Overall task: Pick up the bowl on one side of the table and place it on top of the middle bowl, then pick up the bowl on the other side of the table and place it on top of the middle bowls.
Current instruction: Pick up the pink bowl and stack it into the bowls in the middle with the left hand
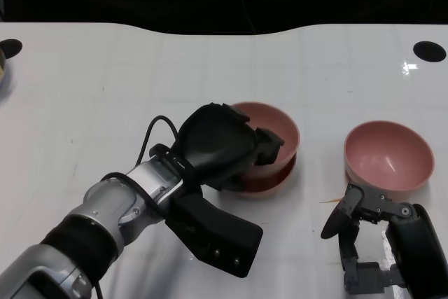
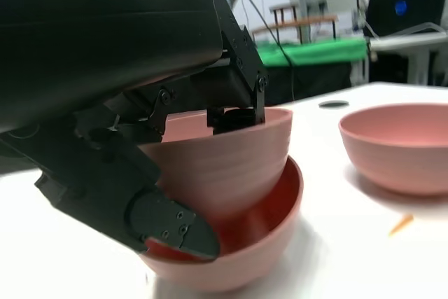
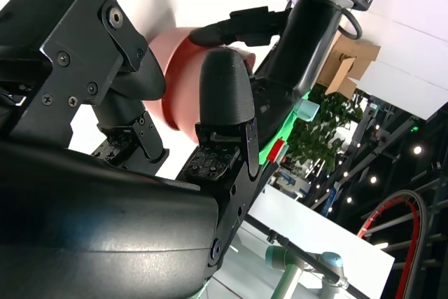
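The left hand [image 1: 222,146] grips a pink bowl [image 2: 224,166] (tilted) inside the middle bowl [image 2: 262,243]. The right hand [image 1: 364,232], fingers apart and holding nothing, sits near the right bowl [image 1: 388,157].

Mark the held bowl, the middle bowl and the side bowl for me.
held bowl [image 2: 224,166], left wrist view, on its outer wall.
middle bowl [image 2: 269,243], left wrist view, on its inner wall near the rim.
side bowl [image 1: 388,153], head view, on its inside.

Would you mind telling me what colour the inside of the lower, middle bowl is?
Deep red inside the middle bowl, best seen in the left wrist view.
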Tool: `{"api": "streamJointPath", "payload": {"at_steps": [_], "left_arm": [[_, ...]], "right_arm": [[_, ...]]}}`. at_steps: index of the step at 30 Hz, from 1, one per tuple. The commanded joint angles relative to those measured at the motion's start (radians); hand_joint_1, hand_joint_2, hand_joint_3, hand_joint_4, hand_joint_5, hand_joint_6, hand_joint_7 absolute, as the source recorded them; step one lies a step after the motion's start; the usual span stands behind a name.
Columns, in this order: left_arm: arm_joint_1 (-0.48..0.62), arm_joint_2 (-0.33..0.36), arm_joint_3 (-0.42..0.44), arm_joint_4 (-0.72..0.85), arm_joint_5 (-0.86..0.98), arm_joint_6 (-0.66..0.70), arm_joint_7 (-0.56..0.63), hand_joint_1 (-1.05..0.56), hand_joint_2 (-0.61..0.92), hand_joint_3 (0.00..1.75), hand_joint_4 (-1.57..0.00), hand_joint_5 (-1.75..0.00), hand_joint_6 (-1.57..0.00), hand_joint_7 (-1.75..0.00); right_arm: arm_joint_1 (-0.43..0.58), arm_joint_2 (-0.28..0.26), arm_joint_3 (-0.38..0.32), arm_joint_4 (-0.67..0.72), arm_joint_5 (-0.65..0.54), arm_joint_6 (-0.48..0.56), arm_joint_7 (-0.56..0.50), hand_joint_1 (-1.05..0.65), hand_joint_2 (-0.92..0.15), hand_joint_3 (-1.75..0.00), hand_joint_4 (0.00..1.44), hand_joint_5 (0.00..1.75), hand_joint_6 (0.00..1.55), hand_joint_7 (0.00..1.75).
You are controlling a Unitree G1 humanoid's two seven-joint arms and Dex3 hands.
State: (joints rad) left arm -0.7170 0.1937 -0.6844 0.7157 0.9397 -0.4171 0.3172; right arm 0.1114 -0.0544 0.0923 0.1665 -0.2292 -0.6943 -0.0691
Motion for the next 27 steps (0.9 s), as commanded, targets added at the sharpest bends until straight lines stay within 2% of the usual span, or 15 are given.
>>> {"api": "streamJointPath", "payload": {"at_steps": [1, 3, 4, 5, 8, 11, 19, 25, 27], "left_arm": [[-0.002, 0.035, 0.009, -0.059, -0.021, 0.026, -0.127, -0.46, 0.92, 0.18, -0.6, -0.6, -0.65, -0.13], [0.005, 0.041, 0.011, -0.086, -0.022, 0.043, -0.174, -0.53, 0.92, 0.23, -0.49, -0.39, -0.55, -0.03], [0.01, 0.043, 0.015, -0.1, -0.027, 0.053, -0.201, -0.55, 0.92, 0.24, -0.47, -0.36, -0.53, -0.02], [0.014, 0.045, 0.017, -0.113, -0.031, 0.06, -0.222, -0.62, 0.92, 0.27, -0.36, -0.28, -0.42, -0.01], [0.028, 0.053, 0.025, -0.141, -0.041, 0.074, -0.263, -0.71, 0.92, 0.35, -0.21, -0.2, -0.28, 0.0], [0.039, 0.061, 0.028, -0.165, -0.046, 0.086, -0.282, -0.75, 0.92, 0.4, -0.15, -0.18, -0.23, 0.0], [0.088, 0.095, 0.056, -0.256, -0.065, 0.1, -0.311, -0.81, 0.92, 0.46, -0.11, -0.2, -0.19, 0.0], [0.178, 0.114, 0.083, -0.317, -0.054, 0.115, -0.255, -0.8, 0.92, 0.4, -0.01, -0.21, -0.1, 0.0], [0.206, 0.113, 0.08, -0.313, -0.036, 0.116, -0.203, -0.79, 0.92, 0.4, 0.0, -0.15, -0.07, -0.01]], "right_arm": [[0.007, -0.005, -0.002, -0.015, 0.014, 0.008, 0.004, 0.1, -0.21, -1.64, 0.9, 1.75, 0.82, 1.4], [0.007, -0.004, -0.002, -0.016, 0.015, 0.009, 0.005, 0.1, -0.21, -1.64, 0.9, 1.75, 0.82, 1.4], [0.007, -0.003, -0.002, -0.016, 0.019, 0.011, 0.007, 0.1, -0.21, -1.64, 0.9, 1.75, 0.82, 1.4], [0.006, -0.002, -0.001, -0.017, 0.021, 0.013, 0.008, 0.1, -0.21, -1.64, 0.9, 1.75, 0.83, 1.4], [0.004, 0.001, -0.001, -0.017, 0.022, 0.014, 0.01, 0.11, -0.22, -1.64, 0.91, 1.75, 0.83, 1.4], [0.003, 0.002, -0.001, -0.018, 0.018, 0.017, 0.009, 0.12, -0.22, -1.64, 0.91, 1.75, 0.82, 1.41], [0.006, 0.002, -0.002, -0.024, 0.008, 0.025, 0.006, 0.14, -0.22, -1.65, 0.92, 1.75, 0.82, 1.41], [0.007, 0.004, -0.002, -0.025, 0.012, 0.028, 0.006, 0.14, -0.22, -1.64, 0.92, 1.75, 0.82, 1.41], [0.008, 0.003, -0.001, -0.025, 0.016, 0.027, 0.008, 0.13, -0.22, -1.64, 0.92, 1.75, 0.81, 1.41]]}}
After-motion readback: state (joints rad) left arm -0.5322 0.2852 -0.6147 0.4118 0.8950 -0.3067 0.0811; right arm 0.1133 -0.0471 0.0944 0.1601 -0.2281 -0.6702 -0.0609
